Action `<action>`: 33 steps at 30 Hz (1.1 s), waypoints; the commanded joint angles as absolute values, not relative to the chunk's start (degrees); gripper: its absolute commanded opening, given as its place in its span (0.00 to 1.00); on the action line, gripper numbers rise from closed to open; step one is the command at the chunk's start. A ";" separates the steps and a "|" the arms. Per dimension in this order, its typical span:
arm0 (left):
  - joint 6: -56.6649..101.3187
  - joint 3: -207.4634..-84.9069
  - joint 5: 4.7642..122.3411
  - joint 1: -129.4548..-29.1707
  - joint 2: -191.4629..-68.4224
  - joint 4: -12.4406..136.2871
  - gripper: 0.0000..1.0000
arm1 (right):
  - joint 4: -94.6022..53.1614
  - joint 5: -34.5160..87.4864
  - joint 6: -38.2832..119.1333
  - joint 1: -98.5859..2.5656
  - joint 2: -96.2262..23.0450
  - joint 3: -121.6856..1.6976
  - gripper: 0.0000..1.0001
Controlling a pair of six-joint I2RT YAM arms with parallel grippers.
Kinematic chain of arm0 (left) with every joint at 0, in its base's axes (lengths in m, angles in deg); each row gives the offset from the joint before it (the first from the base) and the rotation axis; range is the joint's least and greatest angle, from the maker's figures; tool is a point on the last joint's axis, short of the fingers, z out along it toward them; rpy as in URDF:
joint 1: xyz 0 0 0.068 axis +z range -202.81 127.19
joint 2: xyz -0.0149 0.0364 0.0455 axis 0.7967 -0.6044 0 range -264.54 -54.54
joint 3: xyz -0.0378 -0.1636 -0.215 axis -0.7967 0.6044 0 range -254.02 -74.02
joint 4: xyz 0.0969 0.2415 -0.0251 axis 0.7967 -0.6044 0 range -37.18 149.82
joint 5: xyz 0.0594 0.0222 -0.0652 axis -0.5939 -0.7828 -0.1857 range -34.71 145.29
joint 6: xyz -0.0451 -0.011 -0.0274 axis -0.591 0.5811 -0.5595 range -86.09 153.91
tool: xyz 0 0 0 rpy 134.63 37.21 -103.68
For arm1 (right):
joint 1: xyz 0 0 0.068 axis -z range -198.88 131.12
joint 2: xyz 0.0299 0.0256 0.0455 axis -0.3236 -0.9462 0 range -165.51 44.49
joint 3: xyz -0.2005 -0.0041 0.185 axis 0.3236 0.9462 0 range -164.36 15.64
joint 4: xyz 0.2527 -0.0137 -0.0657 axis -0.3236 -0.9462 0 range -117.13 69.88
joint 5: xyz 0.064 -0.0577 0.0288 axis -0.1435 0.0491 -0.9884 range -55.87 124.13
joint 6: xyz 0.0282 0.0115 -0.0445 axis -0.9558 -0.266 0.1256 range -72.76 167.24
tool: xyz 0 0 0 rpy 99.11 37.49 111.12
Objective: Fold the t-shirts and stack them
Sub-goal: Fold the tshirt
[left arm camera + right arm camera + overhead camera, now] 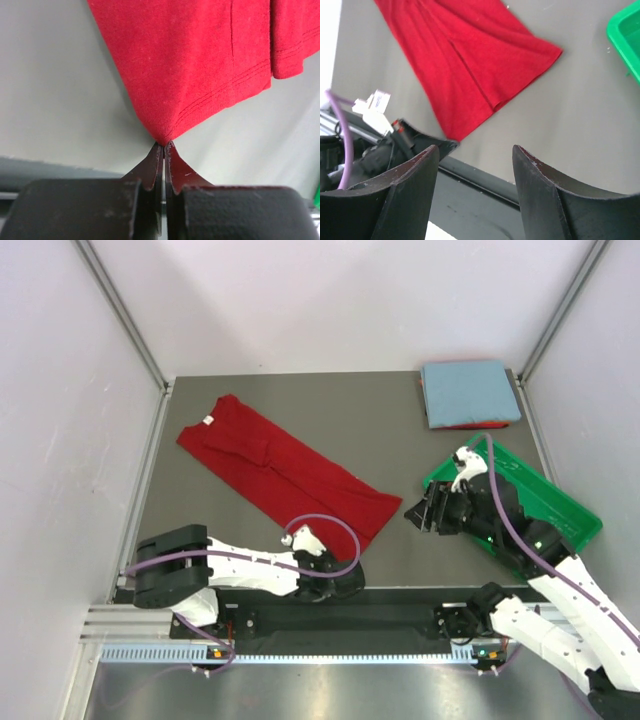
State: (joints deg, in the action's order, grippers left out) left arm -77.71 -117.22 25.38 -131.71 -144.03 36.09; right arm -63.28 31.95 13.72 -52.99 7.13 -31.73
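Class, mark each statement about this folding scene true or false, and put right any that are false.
1. On the left arm, the jaws are shut on a corner of the red t-shirt. True.
2. On the right arm, the jaws hold the light blue t-shirt. False: they stand open and empty, and that shirt lies folded at the far right corner.
3. The red t-shirt lies in the green tray. False: it lies spread on the table, apart from the tray.
4. A red edge shows under the light blue t-shirt. True.
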 commanded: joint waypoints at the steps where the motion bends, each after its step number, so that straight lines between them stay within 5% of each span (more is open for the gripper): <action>1: -79.38 -116.20 26.73 -134.80 -144.53 26.52 0.00 | -63.37 33.86 15.86 -53.16 5.12 -35.42 0.61; 5: -80.26 -118.30 26.99 -136.83 -144.19 23.53 0.10 | -63.28 33.86 16.13 -53.16 3.27 -36.39 0.61; 9: -82.89 -123.31 23.94 -137.01 -142.34 12.83 0.42 | -63.72 33.86 15.95 -53.16 3.36 -36.31 0.61; 13: -83.34 -127.89 13.50 -136.93 -138.13 1.04 0.51 | -63.28 33.77 15.43 -53.16 4.06 -35.69 0.61; 18: -77.04 -126.58 5.38 -131.49 -121.81 -1.46 0.53 | -61.70 32.29 14.90 -53.16 4.76 -34.81 0.61; 25: -37.16 -118.40 9.50 -100.15 -94.02 19.54 0.56 | -57.74 30.08 14.11 -53.25 3.80 -34.02 0.61; 33: -20.24 -132.35 23.11 -75.42 -116.74 24.40 0.54 | -56.42 30.96 16.74 -53.16 1.78 -33.31 0.62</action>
